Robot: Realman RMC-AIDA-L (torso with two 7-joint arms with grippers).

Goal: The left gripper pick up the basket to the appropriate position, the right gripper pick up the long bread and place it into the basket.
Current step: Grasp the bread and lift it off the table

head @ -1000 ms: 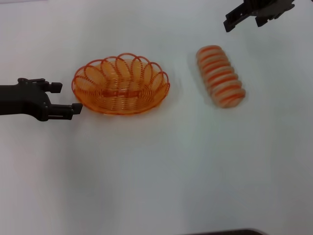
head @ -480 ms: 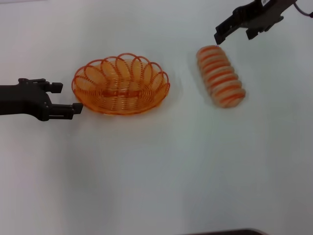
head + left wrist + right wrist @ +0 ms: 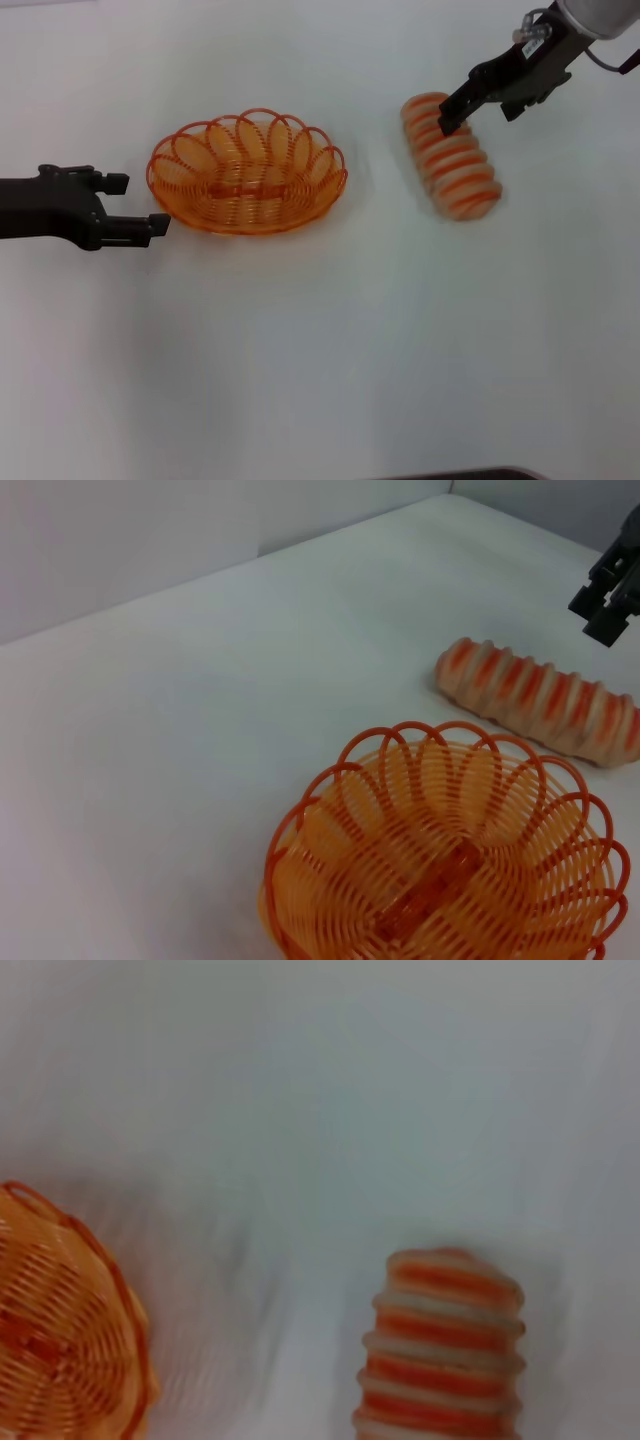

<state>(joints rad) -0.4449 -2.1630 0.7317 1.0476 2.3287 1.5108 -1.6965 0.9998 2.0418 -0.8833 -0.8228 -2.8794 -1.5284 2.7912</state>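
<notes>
The orange wire basket sits on the white table, left of centre, and fills the lower part of the left wrist view. My left gripper is open just off the basket's left rim, not touching it. The long bread, tan with orange stripes, lies to the right of the basket; the wrist views show it too. My right gripper hangs open over the far end of the bread, with nothing between its fingers. That same right gripper shows at the edge of the left wrist view.
The white table spreads wide in front of the basket and the bread. A grey wall rises behind the table in the left wrist view. A dark edge shows at the bottom of the head view.
My right gripper has come down and toward the bread from the far right corner, now hanging over its far end. The left gripper, basket and bread have stayed put.
</notes>
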